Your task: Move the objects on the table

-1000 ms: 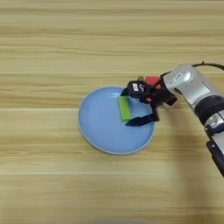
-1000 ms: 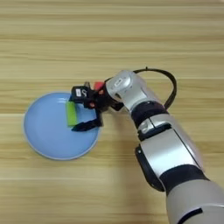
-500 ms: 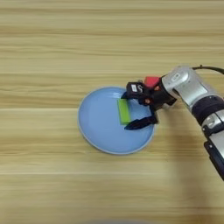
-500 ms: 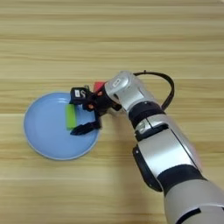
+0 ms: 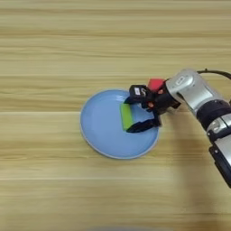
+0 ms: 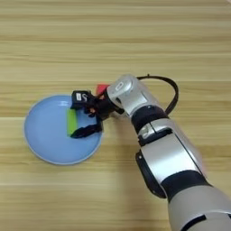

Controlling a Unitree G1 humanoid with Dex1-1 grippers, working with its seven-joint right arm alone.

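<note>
Light-blue and round, the plate [image 5: 101, 135] lies on the wooden table [image 5: 54, 49], near the centre in my left eye view and nearer the left edge in my right eye view. My pincer [image 5: 136, 113] reaches over the plate's right part from the right, at the end of my silver forearm [image 5: 191, 90]. Its two black fingers stand apart, one toward the far rim of the plate and one [image 5: 143, 126] nearer me, and the lime-green block [image 5: 126, 116] lies between them. The block is flat and long, set on the plate's right half with its long side running away from me. I cannot tell whether my fingers press on the block or merely bracket it. A small red thing [image 5: 156, 84] shows just behind my wrist, at the plate's right rim; what it is I cannot make out. A black cable [image 6: 168, 90] loops beside my forearm.
</note>
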